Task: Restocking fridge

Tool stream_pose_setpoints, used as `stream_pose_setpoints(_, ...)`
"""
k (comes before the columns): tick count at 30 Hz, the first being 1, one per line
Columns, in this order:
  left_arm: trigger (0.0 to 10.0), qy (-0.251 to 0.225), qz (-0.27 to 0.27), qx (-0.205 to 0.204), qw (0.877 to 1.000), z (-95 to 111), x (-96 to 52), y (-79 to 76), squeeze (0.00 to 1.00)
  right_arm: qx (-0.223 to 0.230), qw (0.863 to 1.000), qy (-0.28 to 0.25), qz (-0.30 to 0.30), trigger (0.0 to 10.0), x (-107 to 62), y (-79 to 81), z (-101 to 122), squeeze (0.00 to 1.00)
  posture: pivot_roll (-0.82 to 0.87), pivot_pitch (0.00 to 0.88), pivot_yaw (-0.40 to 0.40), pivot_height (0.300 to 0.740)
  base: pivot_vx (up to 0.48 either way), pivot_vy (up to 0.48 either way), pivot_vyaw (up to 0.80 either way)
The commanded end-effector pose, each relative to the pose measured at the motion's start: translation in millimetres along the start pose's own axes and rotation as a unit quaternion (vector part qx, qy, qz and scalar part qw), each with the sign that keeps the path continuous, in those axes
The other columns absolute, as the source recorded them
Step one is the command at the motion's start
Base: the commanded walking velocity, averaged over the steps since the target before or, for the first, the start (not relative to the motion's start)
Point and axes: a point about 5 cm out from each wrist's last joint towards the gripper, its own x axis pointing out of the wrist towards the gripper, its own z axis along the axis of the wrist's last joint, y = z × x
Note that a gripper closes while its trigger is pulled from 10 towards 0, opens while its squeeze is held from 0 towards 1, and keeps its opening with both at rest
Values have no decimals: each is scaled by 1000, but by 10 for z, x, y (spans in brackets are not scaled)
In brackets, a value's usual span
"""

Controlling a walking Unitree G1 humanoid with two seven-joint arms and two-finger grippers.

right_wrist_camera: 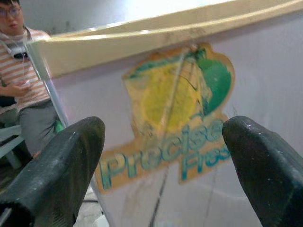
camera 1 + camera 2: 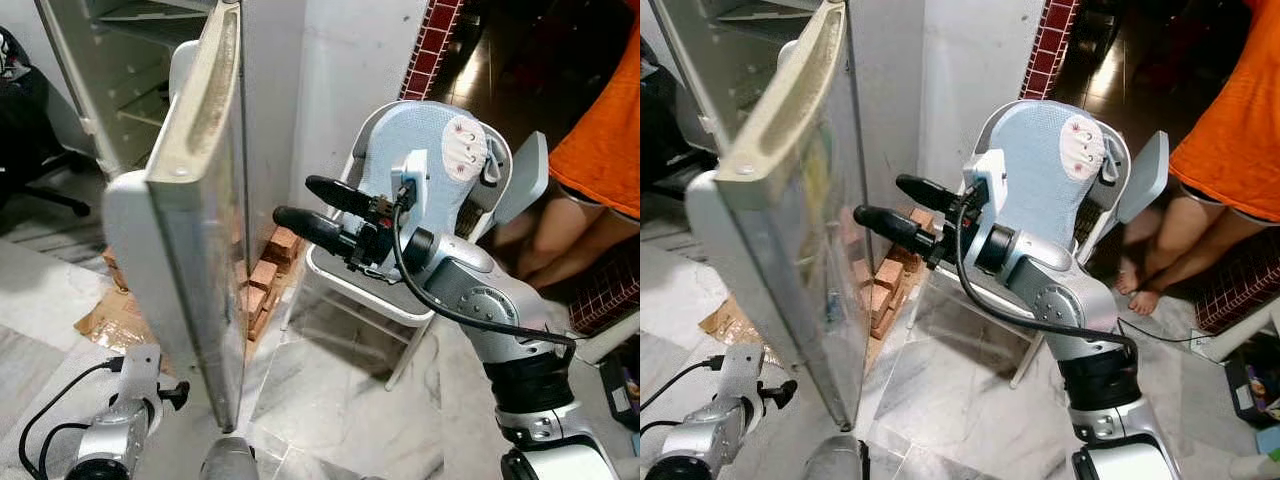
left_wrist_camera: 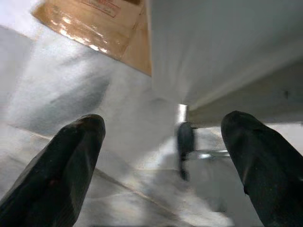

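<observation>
The fridge door (image 2: 195, 230) stands swung out toward me, its yellowed edge seal facing up, with the fridge's inner shelves (image 2: 130, 60) behind it at the upper left. My right gripper (image 2: 292, 200) is open and held at mid-height just right of the door's outer face, fingers pointing at it. In the right wrist view the door's lemon sticker (image 1: 177, 101) sits between the two fingers, close ahead. My left gripper (image 3: 163, 156) hangs low by the door's bottom corner, open, over the marble floor.
A white chair with a blue mesh back (image 2: 430, 165) stands behind my right arm. Bricks (image 2: 265, 280) are stacked by the wall under the fridge. Flattened cardboard (image 2: 115, 315) lies on the floor. A person in orange (image 2: 600, 130) stands at the right; another person (image 1: 23, 80) sits beyond the door.
</observation>
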Motion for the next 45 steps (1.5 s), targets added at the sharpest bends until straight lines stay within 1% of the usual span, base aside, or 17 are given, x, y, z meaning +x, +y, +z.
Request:
stream_pose_setpoints(1, 10000, -48, 34, 66, 996, 91, -20, 69, 0, -20, 1000, 19, -12, 10000, 73, -50, -5, 0, 151, 0, -101, 740, 0, 0, 0)
stream_pose_setpoints(2, 10000, -67, 46, 76, 994, 125, -34, 85, 0, -32, 999, 25, -29, 10000, 97, -88, -23, 0, 151, 0, -101, 740, 0, 0, 0)
stream_pose_setpoints(4, 10000, -90, 61, 58, 992, 159, -57, 101, 0, -52, 996, 35, -64, 10000, 127, -168, -59, 0, 157, 0, -104, 740, 0, 0, 0)
stream_pose_setpoints(5, 10000, -95, 55, 36, 993, 150, -66, 76, 0, -55, 995, 37, -76, 10000, 134, -202, -75, 0, 161, 0, -106, 740, 0, 0, 0)
stream_pose_setpoints(8, 10000, -91, 44, 11, 995, 62, -87, 27, 0, -63, 990, 41, -115, 10000, 140, -297, -99, 0, 164, 0, -108, 740, 0, 0, 0)
stream_pose_setpoints(10, 10000, -98, 55, -2, 994, 41, -99, 35, 0, -67, 989, 42, -123, 10000, 133, -316, -104, 0, 169, 0, -111, 740, 0, 0, 0)
stream_pose_setpoints(14, 10000, -155, 97, -7, 983, 101, -154, 82, 0, -75, 984, 52, -150, 10000, 109, -392, -150, 0, 173, 0, -113, 740, 0, 0, 0)
stream_pose_setpoints(17, 10000, -190, 102, -36, 976, 131, -196, 86, 0, -79, 981, 58, -167, 10000, 101, -446, -191, 0, 177, 0, -116, 740, 0, 0, 0)
stream_pose_setpoints(18, 10000, -212, 95, -63, 971, 146, -231, 80, 0, -84, 979, 59, -174, 10000, 104, -471, -204, 0, 178, 0, -118, 740, 0, 0, 0)
stream_pose_setpoints(19, 10000, -216, 87, -69, 970, 133, -246, 76, 0, -86, 979, 60, -176, 10000, 103, -479, -213, 0, 179, 0, -119, 740, 0, 0, 0)
stream_pose_setpoints(30, 10000, -221, 42, -76, 971, -30, -304, -5, 0, -99, 978, 71, -171, 10000, 105, -508, -264, 0, 181, 0, -124, 740, 0, 0, 0)
stream_pose_setpoints(34, 10000, -245, 43, -45, 967, -6, -351, 13, 0, -103, 977, 75, -172, 10000, 98, -516, -275, 0, 183, 0, -123, 740, 0, 0, 0)
stream_pose_setpoints(35, 10000, -266, 37, -30, 963, 28, -396, 12, 0, -103, 976, 76, -175, 10000, 93, -525, -281, 0, 186, 0, -123, 740, 0, 0, 0)
stream_pose_setpoints(37, 10000, -277, 34, -23, 960, 47, -426, 11, 0, -105, 975, 78, -181, 10000, 87, -541, -286, 0, 189, 0, -123, 740, 0, 0, 0)
stream_pose_setpoints(40, 10000, -272, 5, -37, 961, 33, -425, -23, 0, -105, 972, 73, -195, 10000, 95, -573, -273, 0, 195, 0, -123, 740, 0, 0, 0)
stream_pose_setpoints(42, 10000, -247, -28, -64, 966, -46, -415, -73, 0, -105, 971, 70, -201, 10000, 106, -590, -266, 0, 198, 0, -124, 740, 0, 0, 0)
stream_pose_setpoints(45, 10000, -220, -32, -87, 971, -155, -386, -88, 0, -109, 973, 68, -191, 10000, 127, -568, -270, 0, 195, 0, -124, 740, 0, 0, 0)
